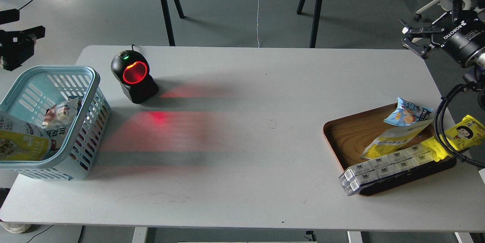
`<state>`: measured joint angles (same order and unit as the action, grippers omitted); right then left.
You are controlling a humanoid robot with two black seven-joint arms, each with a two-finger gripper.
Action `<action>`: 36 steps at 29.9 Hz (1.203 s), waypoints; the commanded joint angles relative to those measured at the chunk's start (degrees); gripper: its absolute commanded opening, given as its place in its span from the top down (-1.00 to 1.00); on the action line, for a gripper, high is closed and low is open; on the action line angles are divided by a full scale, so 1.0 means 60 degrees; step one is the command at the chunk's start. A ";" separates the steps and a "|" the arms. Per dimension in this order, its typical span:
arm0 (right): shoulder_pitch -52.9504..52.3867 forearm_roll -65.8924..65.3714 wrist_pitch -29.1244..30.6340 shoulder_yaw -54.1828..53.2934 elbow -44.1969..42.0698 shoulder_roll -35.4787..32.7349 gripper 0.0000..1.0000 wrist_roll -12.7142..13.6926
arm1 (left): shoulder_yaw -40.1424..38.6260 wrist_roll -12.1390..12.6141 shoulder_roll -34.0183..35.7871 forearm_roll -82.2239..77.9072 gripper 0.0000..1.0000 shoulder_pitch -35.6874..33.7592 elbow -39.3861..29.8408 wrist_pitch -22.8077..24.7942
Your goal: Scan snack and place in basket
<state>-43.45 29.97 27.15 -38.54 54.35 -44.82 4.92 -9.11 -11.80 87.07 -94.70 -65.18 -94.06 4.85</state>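
Right gripper (pixel 411 40) wide, empty; left gripper (pixel 22 40) — dark, state unclear; snack (pixel 22 140) half-hidden in basket (pixel 89 80).

snack (pixel 19 142) cut off at frame edge, left pincer (pixel 22 42) indistinct

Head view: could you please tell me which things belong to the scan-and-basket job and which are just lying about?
Job:
- yellow-and-white nut-picture snack pouch, lying in the basket
- light blue slotted plastic basket
- black scanner with red glowing window

Lying about:
- brown wooden tray
- larger yellow-and-white pouch
- blue snack bag
- yellow cartoon-face wrapper
- white carton row
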 commanded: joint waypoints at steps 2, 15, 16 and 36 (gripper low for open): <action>-0.0140 -0.0014 0.0001 -0.0007 0.0039 -0.0001 -0.96 0.0000 | -0.0736 0.0208 -0.1442 0.2127 -0.95 -0.0007 0.0690 -0.0017; -0.0331 -0.0072 -0.0014 -0.0007 0.0127 -0.0015 -0.96 0.0000 | -0.1572 0.0297 -0.4813 0.6728 -0.95 0.0037 0.3005 -0.0676; -0.0346 -0.0145 -0.0014 -0.0007 0.0127 -0.0015 -0.96 0.0000 | -0.1660 0.0297 -0.5032 0.6992 -0.95 0.0067 0.3152 -0.0676; 0.0123 -0.0190 0.0141 -0.0110 0.1328 -0.2285 -0.96 -0.0088 | -0.5321 0.0311 -0.9397 1.3513 -0.97 0.2292 0.6097 -0.0428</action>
<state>-43.30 28.64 27.97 -39.25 61.67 -56.60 4.65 -36.61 -10.20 34.42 -14.08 -54.83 -58.12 1.40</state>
